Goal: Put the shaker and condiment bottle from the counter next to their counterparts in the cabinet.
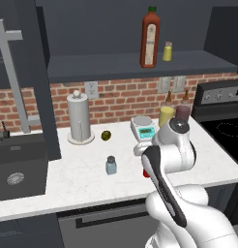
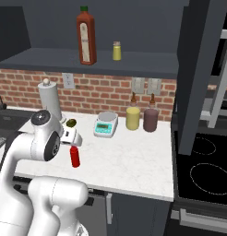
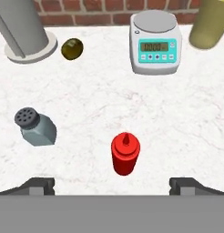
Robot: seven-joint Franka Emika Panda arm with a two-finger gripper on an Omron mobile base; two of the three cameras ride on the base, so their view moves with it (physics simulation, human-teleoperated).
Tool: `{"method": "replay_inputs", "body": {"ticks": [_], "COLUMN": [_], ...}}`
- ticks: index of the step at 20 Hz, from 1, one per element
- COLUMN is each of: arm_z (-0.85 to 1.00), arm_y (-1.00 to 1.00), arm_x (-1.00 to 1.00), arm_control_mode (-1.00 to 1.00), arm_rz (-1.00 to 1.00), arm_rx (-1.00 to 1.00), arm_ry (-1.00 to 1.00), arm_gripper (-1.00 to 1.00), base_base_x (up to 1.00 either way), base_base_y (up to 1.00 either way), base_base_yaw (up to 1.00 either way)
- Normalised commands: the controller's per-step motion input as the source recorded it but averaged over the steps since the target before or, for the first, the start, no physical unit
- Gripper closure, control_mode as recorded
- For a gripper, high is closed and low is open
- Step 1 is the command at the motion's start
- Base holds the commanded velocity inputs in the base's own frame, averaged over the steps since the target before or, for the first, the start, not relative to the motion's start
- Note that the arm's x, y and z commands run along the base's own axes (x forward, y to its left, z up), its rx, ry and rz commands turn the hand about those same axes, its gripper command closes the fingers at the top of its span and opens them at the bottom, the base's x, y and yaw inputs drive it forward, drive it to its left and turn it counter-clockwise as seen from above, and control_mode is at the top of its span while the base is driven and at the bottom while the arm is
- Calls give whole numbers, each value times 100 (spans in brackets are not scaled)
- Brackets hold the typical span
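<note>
A red brick wall (image 1: 121, 99) ran behind the white marble counter (image 1: 87, 179), carrying a white outlet (image 1: 91, 89) and paired switch plates (image 2: 146, 85). Dark slate panels (image 2: 198, 69) rose above and beside it. At the far left sat a dark sink (image 1: 19, 167) with a grey faucet (image 1: 14, 72); at the right, a black stove (image 2: 203, 173) with ring burners.

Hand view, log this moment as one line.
claw: open, above red bottle | shaker: on counter | nothing held
</note>
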Motion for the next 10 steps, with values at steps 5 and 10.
{"method": "replay_inputs", "body": {"ticks": [5, 10], "arm_z": [-69, -78], "arm_y": [-7, -10], "arm_x": [-26, -27], "arm_control_mode": [-100, -100], "arm_rz": [0, 0], "arm_rx": [-2, 0], "arm_ry": [-8, -4], "arm_gripper": [-100, -100], "base_base_x": [0, 0], "base_base_y": [0, 0], "base_base_yaw": [0, 0]}}
